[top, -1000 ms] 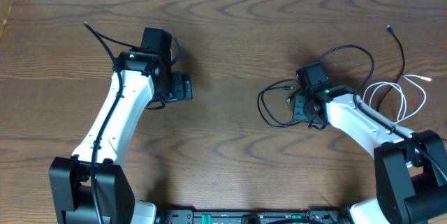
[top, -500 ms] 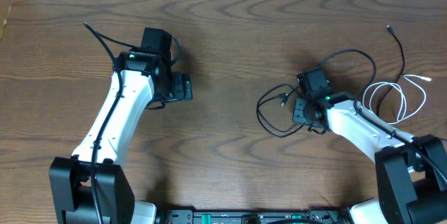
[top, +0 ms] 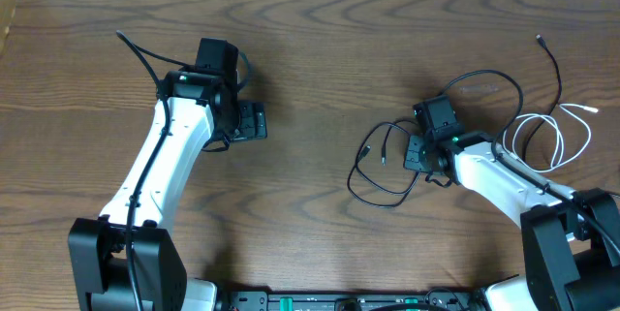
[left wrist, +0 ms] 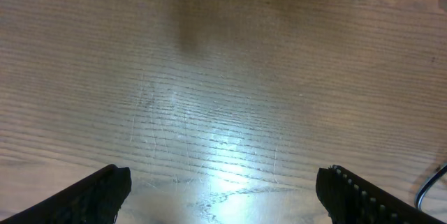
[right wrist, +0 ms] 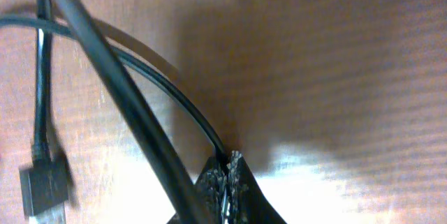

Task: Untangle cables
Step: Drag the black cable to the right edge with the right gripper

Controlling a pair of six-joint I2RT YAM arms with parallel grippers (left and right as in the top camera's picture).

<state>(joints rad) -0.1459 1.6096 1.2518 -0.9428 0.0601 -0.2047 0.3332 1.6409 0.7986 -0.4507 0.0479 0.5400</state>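
Cable-wise, the action is all on the right side. The right gripper (top: 414, 153) is clamped shut on the black cable (right wrist: 213, 139). In the right wrist view the cord runs straight into the closed fingertips (right wrist: 225, 182), with a small plug (right wrist: 43, 189) lying on the wood off to the left. My read is that it's pinching mid-cord rather than at an end so it can drag that slack loop out toward the middle of the table (left wrist: 223, 77), away from the other one. From overhead the black loop is spread out to the left of the gripper, and the arm's own black cable arcs behind it toward the white cable (top: 579, 108). The white one sits coiled near the right edge beside the right arm. Whether the two cords are fully apart back there I can't tell, since the arm covers the spot where they come closest. The left gripper (top: 254, 122) is parked well apart from everything with its fingers (left wrist: 98, 192) spread wide and nothing but bare wood between them. It looks like it's staying out of the way until there's an end worth grabbing.
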